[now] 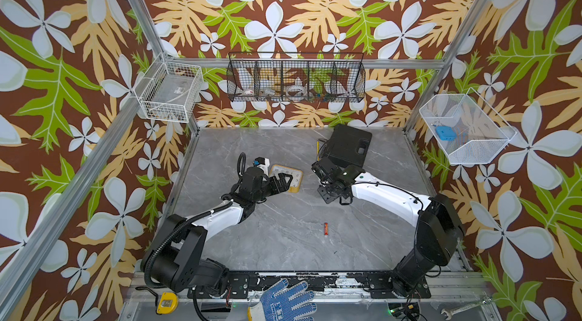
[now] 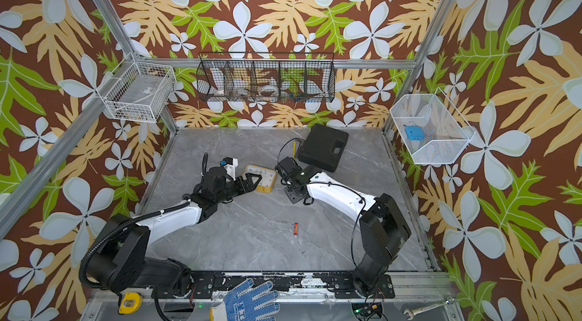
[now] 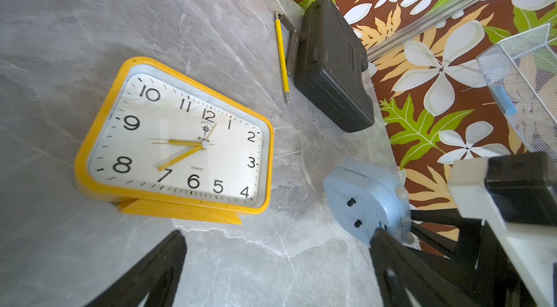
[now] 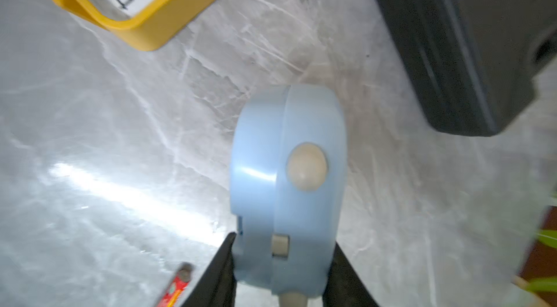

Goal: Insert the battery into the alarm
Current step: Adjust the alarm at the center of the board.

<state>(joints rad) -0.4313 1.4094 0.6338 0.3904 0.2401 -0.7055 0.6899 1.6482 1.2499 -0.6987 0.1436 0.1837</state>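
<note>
Right claw (image 4: 282,249) pinching blue alarm (image 4: 286,170); battery (image 1: 326,228) lies apart on table (image 1: 277,250). Left claw (image 3: 277,231) spread.

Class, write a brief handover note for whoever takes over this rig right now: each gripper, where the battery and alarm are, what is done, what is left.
The left gripper is open and empty, by the yellow clock.
The right gripper is shut on the blue alarm.
The battery lies loose on the table, nearer the arm bases, untouched.
Done: alarm gripped.
Left: fetch the battery and seat it in the alarm.
</note>
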